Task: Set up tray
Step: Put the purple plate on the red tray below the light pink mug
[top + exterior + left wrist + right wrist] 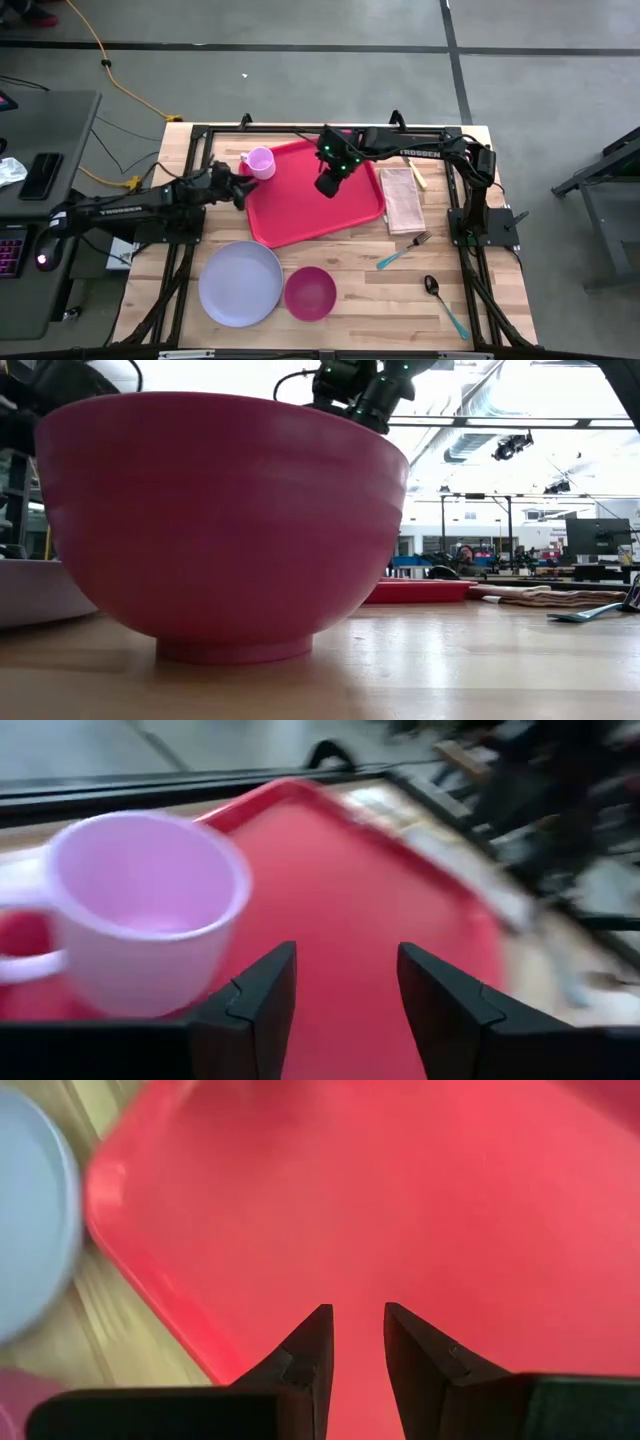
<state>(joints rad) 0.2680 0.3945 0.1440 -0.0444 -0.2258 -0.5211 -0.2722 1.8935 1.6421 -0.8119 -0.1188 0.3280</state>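
Two round dishes sit at the near edge of the wooden table: a pale purple plate and, just beside it, a pink bowl. A spoon and a fork lie off to the right. Farther back, the big red tray lies flat in the middle of the table. A folded cloth lies just beside its right edge. A small pink cup stands on the tray's far left corner. The left claw hangs at the tray's left edge, near the cup, fingers wide apart and empty. The right claw hovers over the tray, fingers a little apart, holding nothing.
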